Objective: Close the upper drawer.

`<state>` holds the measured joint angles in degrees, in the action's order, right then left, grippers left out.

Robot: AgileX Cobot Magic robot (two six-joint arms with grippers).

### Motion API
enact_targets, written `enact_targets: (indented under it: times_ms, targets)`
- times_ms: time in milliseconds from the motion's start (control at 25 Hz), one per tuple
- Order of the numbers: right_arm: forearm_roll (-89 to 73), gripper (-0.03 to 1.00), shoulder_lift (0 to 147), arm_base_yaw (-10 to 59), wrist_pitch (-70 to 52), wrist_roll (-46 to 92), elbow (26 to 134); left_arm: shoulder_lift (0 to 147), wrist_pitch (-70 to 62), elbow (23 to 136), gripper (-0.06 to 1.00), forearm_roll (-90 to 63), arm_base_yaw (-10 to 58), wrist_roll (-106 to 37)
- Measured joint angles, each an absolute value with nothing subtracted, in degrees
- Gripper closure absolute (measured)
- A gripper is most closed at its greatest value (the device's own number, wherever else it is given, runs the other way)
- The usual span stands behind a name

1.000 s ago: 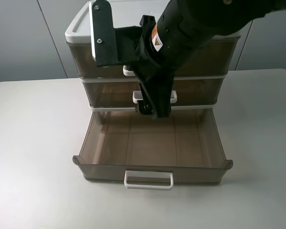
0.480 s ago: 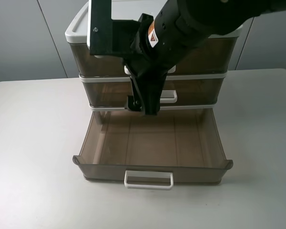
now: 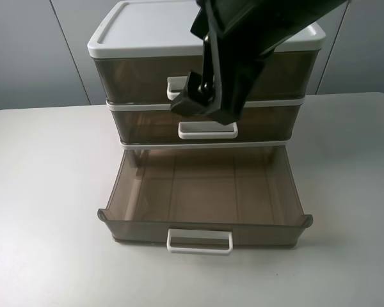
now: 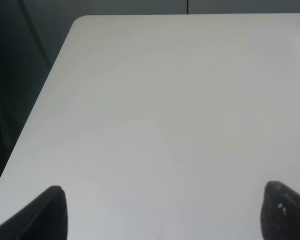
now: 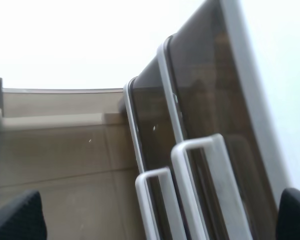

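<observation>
Plainly, smoky-brown upper drawer (image 3: 134, 78) flush, white-handled

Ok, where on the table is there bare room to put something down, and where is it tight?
The table is bare left and right of the open drawer, and in a strip before its front. The drawer itself holds nothing. Tight: the cabinet front, where the right gripper hangs before the top drawer.

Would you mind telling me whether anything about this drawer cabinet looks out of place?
The bottom drawer is pulled far out over the table and looks empty, while the top drawer and middle drawer sit flush in the cabinet. Nothing looks spilled or damaged.
</observation>
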<state>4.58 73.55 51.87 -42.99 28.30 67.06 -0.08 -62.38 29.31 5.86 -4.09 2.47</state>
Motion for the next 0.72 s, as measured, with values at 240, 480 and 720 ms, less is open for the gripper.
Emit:
enact_targets:
  times_ms: [240,480,720]
  targets:
    - [4.0,0.27,58.2,51.9,-52.8,21.2,65.2,-0.1,-62.4,29.3,0.20,5.9,-4.1,2.5]
    - [3.9,0.27,38.7,51.9,-60.6,11.2,57.7,-0.1,-62.4,29.3,0.20,5.9,-4.1,2.5]
    - [3.6,0.27,20.0,51.9,-66.9,3.8,52.0,-0.1,-62.4,29.3,0.20,5.9,-4.1,2.5]
